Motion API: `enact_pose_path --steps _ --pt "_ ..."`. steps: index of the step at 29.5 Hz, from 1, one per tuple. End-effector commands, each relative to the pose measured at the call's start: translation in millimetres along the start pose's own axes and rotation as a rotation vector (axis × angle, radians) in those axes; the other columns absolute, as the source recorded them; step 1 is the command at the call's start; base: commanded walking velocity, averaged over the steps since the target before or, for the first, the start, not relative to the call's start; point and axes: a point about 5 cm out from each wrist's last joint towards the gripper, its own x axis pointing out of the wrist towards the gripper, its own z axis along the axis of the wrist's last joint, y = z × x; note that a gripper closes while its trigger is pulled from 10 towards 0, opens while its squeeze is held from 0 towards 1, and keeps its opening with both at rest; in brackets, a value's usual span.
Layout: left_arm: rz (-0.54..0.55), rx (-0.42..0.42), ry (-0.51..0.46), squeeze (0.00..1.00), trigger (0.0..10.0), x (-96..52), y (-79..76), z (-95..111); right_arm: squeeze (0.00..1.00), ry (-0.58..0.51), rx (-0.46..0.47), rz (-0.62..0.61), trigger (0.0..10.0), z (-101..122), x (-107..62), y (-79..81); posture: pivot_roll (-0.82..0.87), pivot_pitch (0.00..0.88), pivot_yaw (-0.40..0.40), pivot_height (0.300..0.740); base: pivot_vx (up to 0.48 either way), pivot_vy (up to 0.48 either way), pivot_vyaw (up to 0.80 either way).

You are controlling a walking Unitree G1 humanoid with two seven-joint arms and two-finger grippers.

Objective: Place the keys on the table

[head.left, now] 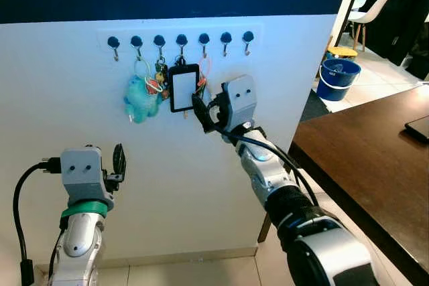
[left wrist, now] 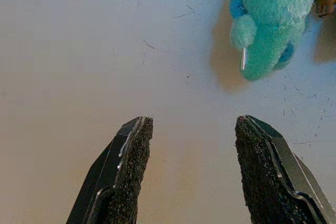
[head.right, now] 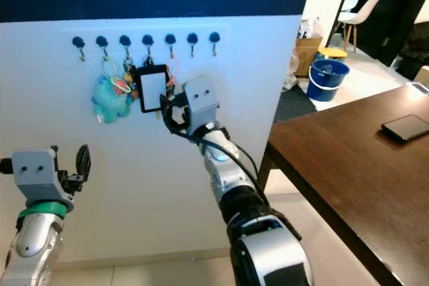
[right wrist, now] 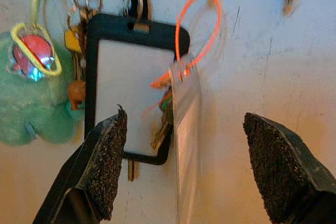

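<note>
Seven black hooks (head.left: 181, 40) line one wall rack. One teal plush keychain (head.left: 140, 99), one black card holder (head.left: 184, 88) and one orange key loop (right wrist: 197, 27) hang there. One blue bucket (head.left: 338, 78), one white chair (head.left: 373, 8), one phone (head.right: 405, 128).

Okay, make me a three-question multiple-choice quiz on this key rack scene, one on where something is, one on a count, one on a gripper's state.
1. Where is the right gripper?
A. over the table
B. at the black card holder on the wall
C. by the bucket

2. How many hooks are on the rack?
A. five
B. seven
C. nine

3. The right gripper's fingers are:
A. open
B. shut on keys
C. shut on nothing

Answers: 1 B, it is raised to the hanging items; 2 B, seven dark knobs line up; 3 A, a wide gap separates them.
</note>
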Motion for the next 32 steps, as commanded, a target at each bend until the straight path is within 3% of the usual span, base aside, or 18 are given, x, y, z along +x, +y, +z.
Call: enact_pose_path --steps 1,4,5,9,10,12,13,14,15,17,18,19,20,21,22,32 --pt "0.007 0.007 0.006 0.0 10.0 -3.0 3.2 -0.2 0.0 0.015 0.0 0.006 10.0 0.8 2.7 2.4 -0.12 0.051 0.067 0.74 0.0 0.0 0.0" --pt "0.005 0.006 0.005 0.0 10.0 -1.7 2.4 0.0 0.0 0.033 -0.004 -0.003 9.2 -1.3 2.4 0.6 -0.13 0.045 0.066 0.74 0.0 0.0 0.0" --pt "0.006 0.006 0.003 0.0 10.0 -0.9 2.2 0.3 0.0 0.037 -0.004 -0.004 5.2 -1.9 2.3 0.3 -0.13 0.041 0.064 0.74 0.0 0.0 0.0" --pt "0.006 0.006 0.002 0.0 10.0 -0.4 2.1 0.5 0.0 0.04 -0.003 -0.003 5.2 -2.2 2.3 0.2 -0.13 0.041 0.064 0.74 0.0 0.0 0.0" --pt "0.006 0.006 0.0 0.0 10.0 0.1 2.2 1.0 0.0 0.042 0.0 -0.002 1.0 -2.5 2.4 0.3 -0.13 0.041 0.064 0.74 0.0 0.0 0.0" --pt "0.006 0.006 0.0 0.0 10.0 0.1 2.2 1.0 0.0 0.042 0.0 -0.002 1.0 -2.5 2.4 0.3 -0.13 0.041 0.064 0.74 0.0 0.0 0.0" --pt "0.006 0.007 -0.001 0.0 10.0 0.3 2.6 1.2 0.0 0.043 0.004 -0.001 0.0 -2.8 2.4 0.7 -0.12 0.04 0.066 0.74 0.0 0.0 0.0" --pt "0.006 0.007 -0.001 0.0 10.0 0.2 2.9 1.2 0.0 0.045 0.007 -0.001 0.0 -3.2 2.5 1.1 -0.12 0.04 0.066 0.74 0.0 0.0 0.0" --pt "0.007 0.008 0.0 0.0 10.0 0.1 3.3 1.2 0.0 0.047 0.009 -0.001 0.9 -3.5 2.6 1.4 -0.12 0.04 0.066 0.74 0.0 0.0 0.0" --pt "0.007 0.008 0.0 0.0 10.0 -0.1 3.5 1.2 0.0 0.048 0.011 -0.001 0.9 -3.6 2.6 1.5 -0.12 0.04 0.066 0.74 0.0 0.0 0.0" --pt "0.008 0.008 0.0 0.0 10.0 -0.2 3.6 1.2 0.0 0.049 0.011 -0.001 1.5 -3.7 2.7 1.6 -0.12 0.04 0.066 0.74 0.0 0.0 0.0" --pt "0.008 0.008 0.0 0.0 10.0 -0.2 3.6 1.2 0.0 0.049 0.011 -0.001 1.5 -3.7 2.7 1.6 -0.12 0.04 0.066 0.74 0.0 0.0 0.0" --pt "0.009 0.008 0.001 0.0 10.0 -0.3 3.6 1.2 0.0 0.049 0.012 -0.001 1.1 -3.5 2.9 1.6 -0.12 0.04 0.066 0.74 0.0 0.0 0.0" --pt "0.009 0.008 0.001 0.0 10.0 -0.4 3.7 1.2 0.0 0.048 0.013 -0.001 0.1 -3.3 3.1 1.6 -0.12 0.04 0.066 0.74 0.0 0.0 0.0" --pt "0.01 0.008 0.001 0.0 10.0 -0.1 3.7 1.1 0.0 0.048 0.014 -0.001 0.0 -2.8 3.4 1.5 -0.12 0.039 0.064 0.74 0.0 0.0 0.0" --pt "0.01 0.008 0.002 0.0 10.0 0.2 3.9 0.9 0.0 0.043 0.017 0.0 0.0 -1.3 4.3 1.5 -0.12 0.039 0.064 0.74 0.0 0.0 0.0"
